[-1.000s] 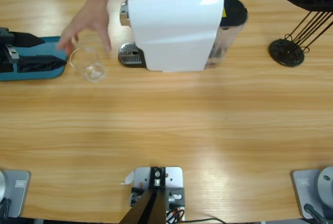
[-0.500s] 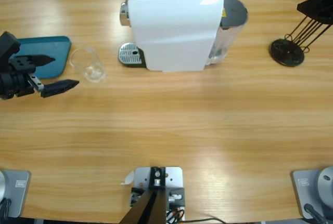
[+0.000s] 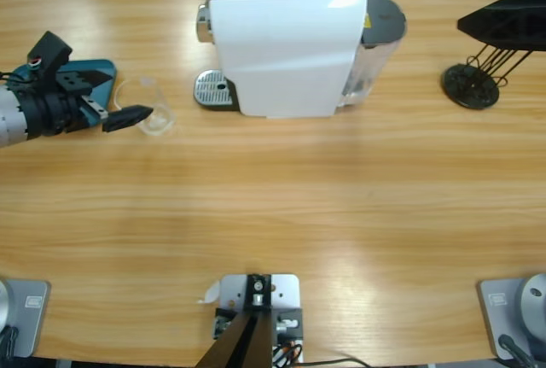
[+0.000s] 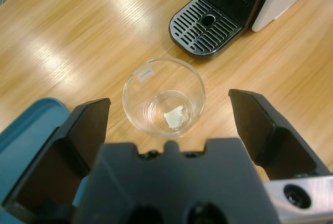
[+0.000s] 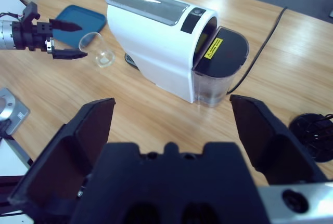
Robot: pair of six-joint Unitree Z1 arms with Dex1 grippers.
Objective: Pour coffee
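Observation:
An empty-looking clear glass [image 3: 145, 105] stands on the table left of the white coffee machine [image 3: 286, 43], a short way from its drip tray [image 3: 213, 90]. My left gripper [image 3: 124, 100] is open at the glass's left side, one jaw tip close to its near edge. In the left wrist view the glass [image 4: 164, 114] sits just ahead of the left gripper [image 4: 167, 99], in line with the gap between the spread jaws. No coffee shows in any view. My right gripper [image 5: 173, 102] is open and hangs high at the right [image 3: 503, 22], holding nothing.
A teal tray [image 3: 95, 73] lies under the left gripper's far side. A black capsule stand [image 3: 469, 86] is at the right. The machine's water tank [image 5: 218, 68] faces the right arm. Bare wood runs along the table's front half.
A person's hand that was at the glass has left. My left gripper has moved toward the glass, still partly over the teal tray, jaws now just short of it. The right gripper shifted slightly.

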